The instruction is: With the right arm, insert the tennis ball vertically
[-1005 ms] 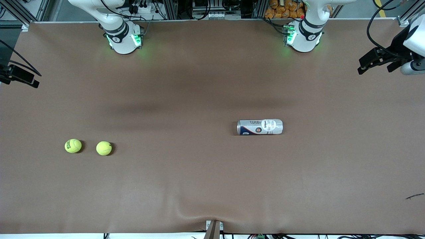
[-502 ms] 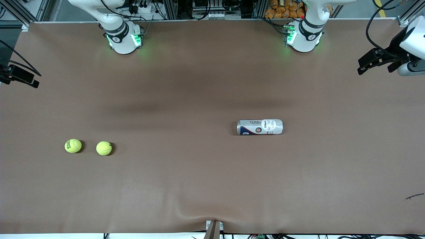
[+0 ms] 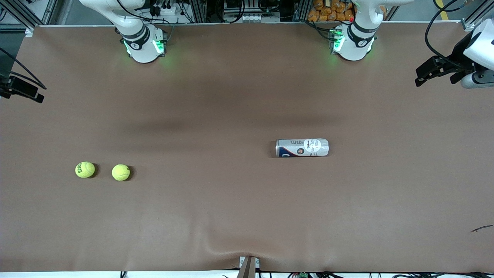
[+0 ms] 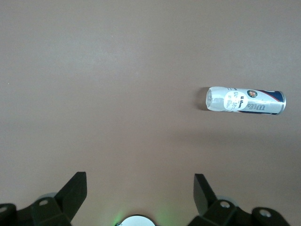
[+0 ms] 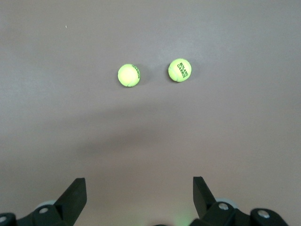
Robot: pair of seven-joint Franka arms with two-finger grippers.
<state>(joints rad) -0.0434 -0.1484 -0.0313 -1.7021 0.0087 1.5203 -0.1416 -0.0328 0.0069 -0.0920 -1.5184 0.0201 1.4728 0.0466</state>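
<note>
Two yellow-green tennis balls lie side by side toward the right arm's end of the table, one with dark print (image 3: 85, 169) and one plainer (image 3: 120, 172). Both show in the right wrist view, the printed one (image 5: 179, 70) and the plainer one (image 5: 129, 75). A silver ball can (image 3: 301, 148) lies on its side nearer the left arm's end; it also shows in the left wrist view (image 4: 246, 100). My right gripper (image 5: 139, 183) is open and empty, high at the table's end (image 3: 36, 96). My left gripper (image 4: 139, 181) is open and empty, high at its own end (image 3: 418, 79).
The brown table cover (image 3: 231, 200) is bare around the balls and the can. The two arm bases (image 3: 142, 42) (image 3: 353, 40) stand along the table's edge farthest from the front camera. A small dark scrap (image 3: 481, 228) lies near the corner at the left arm's end.
Both grippers have shifted only slightly at the table's ends. The balls and the can have not moved.
</note>
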